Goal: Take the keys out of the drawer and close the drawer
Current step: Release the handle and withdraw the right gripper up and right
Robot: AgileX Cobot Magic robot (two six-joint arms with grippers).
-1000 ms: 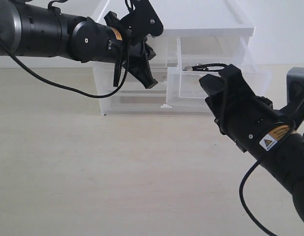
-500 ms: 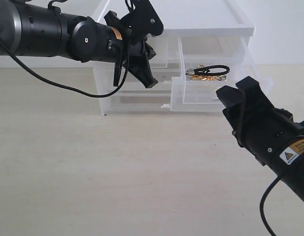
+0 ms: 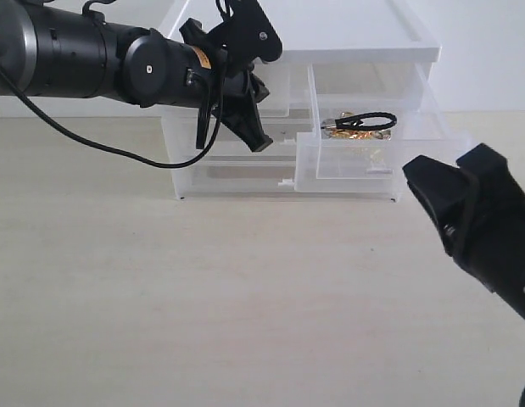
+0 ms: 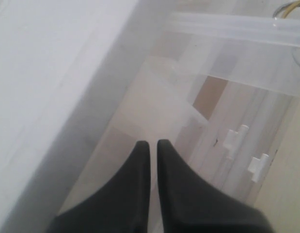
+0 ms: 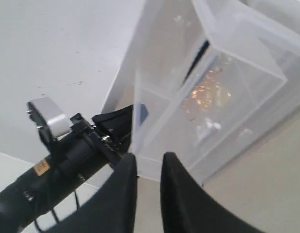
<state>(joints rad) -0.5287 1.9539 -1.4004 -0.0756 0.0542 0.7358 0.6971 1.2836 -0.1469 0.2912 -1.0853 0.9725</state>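
The drawer (image 3: 347, 165), a clear boxy plastic tray, is standing pulled out on the right of the top pair in the translucent unit (image 3: 215, 174), which is sitting at the far edge of the pale wood-grain table (image 3: 160, 297); two matte black grippers are hovering: the left gripper (image 4: 153, 143) pinched almost together on nothing, the right gripper (image 5: 149, 158) slightly parted and empty; one bunch of keys (image 3: 360, 124), gold rings with a black cord loop, is lying inside the drawer.

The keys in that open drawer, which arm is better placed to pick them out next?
Probably right. The right pincer hovers open just in front of the pulled-out drawer where the keys lie, with a clear path in. The left pincer is shut, over by the left half of the cabinet.
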